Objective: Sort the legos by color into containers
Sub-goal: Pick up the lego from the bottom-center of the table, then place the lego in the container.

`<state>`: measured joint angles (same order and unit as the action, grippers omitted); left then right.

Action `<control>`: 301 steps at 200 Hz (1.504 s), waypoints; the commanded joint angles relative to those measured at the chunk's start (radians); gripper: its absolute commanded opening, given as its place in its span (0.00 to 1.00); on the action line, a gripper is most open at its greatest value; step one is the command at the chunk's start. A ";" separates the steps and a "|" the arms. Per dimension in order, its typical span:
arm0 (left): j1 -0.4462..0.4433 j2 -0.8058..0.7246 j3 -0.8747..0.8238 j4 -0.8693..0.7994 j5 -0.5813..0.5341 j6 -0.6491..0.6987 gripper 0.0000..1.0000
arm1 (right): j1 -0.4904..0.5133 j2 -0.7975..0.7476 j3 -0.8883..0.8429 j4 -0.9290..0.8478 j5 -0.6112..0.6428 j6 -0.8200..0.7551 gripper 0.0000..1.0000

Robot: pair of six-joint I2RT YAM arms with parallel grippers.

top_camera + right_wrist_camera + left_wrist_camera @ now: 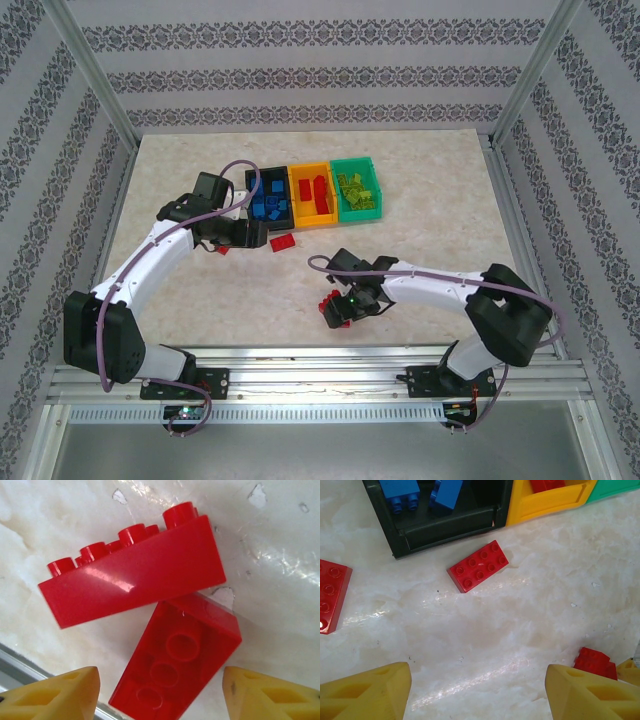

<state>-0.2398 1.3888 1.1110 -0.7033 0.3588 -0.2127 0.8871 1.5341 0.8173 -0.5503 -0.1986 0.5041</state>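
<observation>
Legos (135,580), two red, touching between right fingers (55,695) (apart); left fingers (365,690) apart, red brick (479,566) ahead.

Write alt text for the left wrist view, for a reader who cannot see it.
A red eight-stud brick lies studs up on the marble table, just in front of the black bin holding blue bricks. The left gripper is open, nothing between its yellow fingers; another red brick lies at the picture's left edge, a smaller red piece beside one finger.
</observation>
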 commanded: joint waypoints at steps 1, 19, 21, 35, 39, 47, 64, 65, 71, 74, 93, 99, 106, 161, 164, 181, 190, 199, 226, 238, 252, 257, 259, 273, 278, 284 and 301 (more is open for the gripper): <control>0.013 0.001 0.014 -0.021 0.006 0.010 0.71 | 0.013 0.019 0.020 0.006 0.025 0.006 0.59; 0.011 0.003 0.015 -0.021 0.006 0.010 0.71 | 0.012 0.019 0.024 -0.017 0.056 -0.012 0.48; 0.012 0.003 0.015 -0.021 0.006 0.010 0.71 | 0.012 0.018 0.026 -0.022 0.060 -0.014 0.48; 0.013 0.007 0.014 -0.017 0.012 0.010 0.71 | 0.005 0.002 0.035 -0.047 0.069 -0.026 0.40; 0.012 0.009 0.015 -0.017 0.013 0.010 0.71 | 0.002 -0.005 0.037 -0.049 0.073 -0.028 0.38; 0.012 0.012 0.018 -0.019 0.016 0.010 0.71 | -0.008 -0.021 0.036 -0.055 0.080 -0.036 0.34; 0.013 0.013 0.018 -0.021 0.014 0.010 0.71 | -0.047 -0.034 0.045 -0.064 0.080 -0.069 0.33; 0.013 0.012 0.018 -0.021 0.015 0.009 0.71 | -0.048 -0.035 0.046 -0.064 0.080 -0.070 0.33; 0.012 0.012 0.016 -0.019 0.014 0.010 0.71 | -0.067 -0.034 0.059 -0.075 0.077 -0.085 0.31; 0.012 0.011 0.015 -0.019 0.014 0.010 0.71 | -0.073 -0.035 0.064 -0.079 0.075 -0.089 0.30; 0.012 0.015 0.018 -0.020 0.015 0.010 0.71 | -0.126 -0.046 0.108 -0.099 0.074 -0.136 0.28; 0.013 0.017 0.019 -0.021 0.015 0.011 0.71 | -0.142 -0.048 0.123 -0.099 0.072 -0.151 0.28; 0.013 0.017 0.018 -0.022 0.013 0.012 0.71 | -0.162 -0.045 0.147 -0.100 0.067 -0.166 0.28; 0.013 0.031 0.018 -0.021 0.011 0.013 0.71 | -0.285 0.158 0.466 -0.036 -0.013 -0.225 0.29; 0.012 0.030 0.017 -0.021 0.010 0.013 0.71 | -0.288 0.178 0.490 -0.035 -0.017 -0.226 0.29; 0.013 0.037 0.019 -0.022 0.015 0.013 0.71 | -0.305 0.290 0.628 -0.036 -0.035 -0.232 0.30; 0.012 0.039 0.022 -0.024 0.014 0.013 0.71 | -0.314 0.349 0.700 -0.036 -0.041 -0.234 0.30; 0.012 0.039 0.021 -0.024 0.012 0.013 0.71 | -0.322 0.409 0.772 -0.044 -0.052 -0.235 0.31; 0.013 0.040 0.019 -0.023 0.017 0.013 0.71 | -0.339 0.561 0.982 -0.094 -0.092 -0.239 0.32; 0.012 0.043 0.021 -0.025 0.015 0.014 0.71 | -0.343 0.614 1.059 -0.119 -0.095 -0.243 0.32; 0.011 0.043 0.021 -0.026 0.016 0.015 0.71 | -0.353 0.670 1.131 -0.142 -0.102 -0.243 0.33; 0.012 0.043 0.021 -0.025 0.015 0.015 0.71 | -0.357 0.687 1.153 -0.151 -0.105 -0.245 0.33; 0.011 0.043 0.021 -0.024 0.016 0.015 0.71 | -0.358 0.695 1.163 -0.153 -0.106 -0.245 0.33; 0.011 0.045 0.022 -0.026 0.016 0.015 0.71 | -0.367 0.729 1.195 -0.159 -0.111 -0.246 0.33; 0.012 0.044 0.022 -0.027 0.015 0.015 0.71 | -0.368 0.738 1.198 -0.156 -0.110 -0.248 0.34; 0.012 0.044 0.021 -0.026 0.014 0.015 0.71 | -0.370 0.747 1.199 -0.153 -0.106 -0.248 0.34; 0.013 0.044 0.019 -0.024 0.017 0.015 0.71 | -0.374 0.770 1.209 -0.165 -0.105 -0.252 0.37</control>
<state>-0.2398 1.4223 1.1110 -0.7036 0.3656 -0.2123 0.5255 2.2623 1.9915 -0.6640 -0.2840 0.2760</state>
